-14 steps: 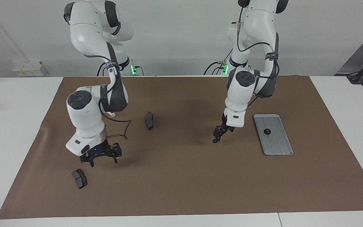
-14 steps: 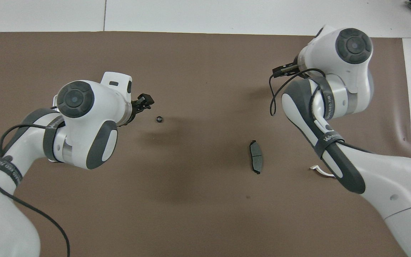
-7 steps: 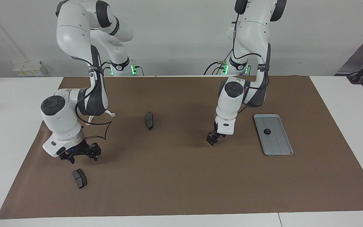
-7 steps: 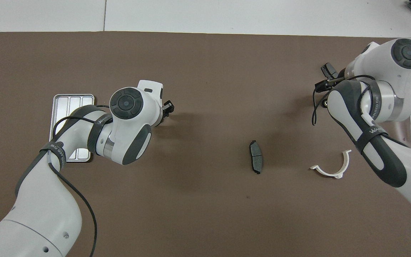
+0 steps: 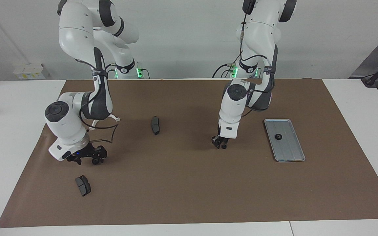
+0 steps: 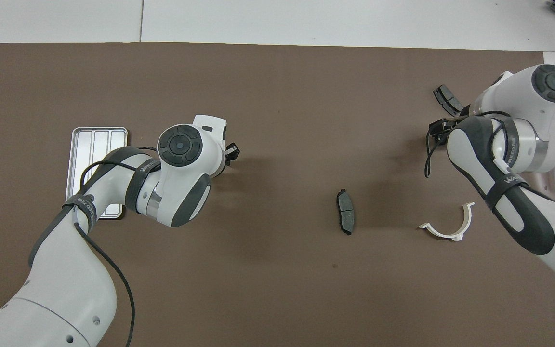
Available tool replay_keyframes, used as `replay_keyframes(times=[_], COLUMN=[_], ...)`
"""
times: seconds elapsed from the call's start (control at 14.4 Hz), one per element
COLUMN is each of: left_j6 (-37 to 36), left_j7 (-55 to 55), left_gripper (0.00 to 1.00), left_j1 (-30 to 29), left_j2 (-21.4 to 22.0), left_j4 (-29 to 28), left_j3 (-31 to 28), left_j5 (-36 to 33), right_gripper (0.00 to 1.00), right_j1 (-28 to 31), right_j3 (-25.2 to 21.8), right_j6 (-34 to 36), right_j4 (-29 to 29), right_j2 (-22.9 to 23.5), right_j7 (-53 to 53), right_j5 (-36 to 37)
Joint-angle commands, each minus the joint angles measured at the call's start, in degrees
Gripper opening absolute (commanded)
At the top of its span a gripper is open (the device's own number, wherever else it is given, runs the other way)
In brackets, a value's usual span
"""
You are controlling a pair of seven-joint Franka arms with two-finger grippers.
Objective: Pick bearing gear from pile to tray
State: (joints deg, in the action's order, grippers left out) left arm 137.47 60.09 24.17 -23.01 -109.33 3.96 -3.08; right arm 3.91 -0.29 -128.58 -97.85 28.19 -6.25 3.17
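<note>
The silver-grey tray (image 5: 284, 140) lies flat at the right of the facing view, ridges running lengthwise, one small black gear (image 5: 278, 136) resting in its upper half. Another black gear (image 5: 223, 146) sits on the brown mat right of centre, at the left gripper's (image 5: 219, 144) tips. Two dark grey pads (image 5: 155, 125) (image 5: 83, 185) and a white half-ring bracket (image 6: 447, 225) lie scattered apart.

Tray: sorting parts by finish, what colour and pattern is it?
Silver-grey tray with lengthwise ridges; clearest in the facing view.
</note>
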Motion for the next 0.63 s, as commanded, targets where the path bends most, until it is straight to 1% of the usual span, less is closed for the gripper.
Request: replay_keyframes(times=[0.0,0.42,0.56], left_j6=[0.7,1.7,1.7], left_j7=[1.2,1.0,1.1], left_gripper=[0.43,0.43,0.43], left_j1=[0.6,0.0,0.0], left_j2=[0.5,0.3,0.3], left_j4=[-1.1,-0.9,-0.9], left_j3=[-1.1,-1.1,-1.1], left_j5=[-1.7,-3.9,-3.9], right_gripper=[0.90,0.67,0.57], right_j1=[0.7,0.1,0.1], right_j3=[1.0,1.0,1.0], right_j6=[-0.6,-3.3,-3.3], right_j4=[-3.2,-4.1,-4.2], right_j2=[-2.0,-1.1,-1.1], right_j7=[2.6,4.5,4.4], right_j5=[-0.8,-0.8,-0.8])
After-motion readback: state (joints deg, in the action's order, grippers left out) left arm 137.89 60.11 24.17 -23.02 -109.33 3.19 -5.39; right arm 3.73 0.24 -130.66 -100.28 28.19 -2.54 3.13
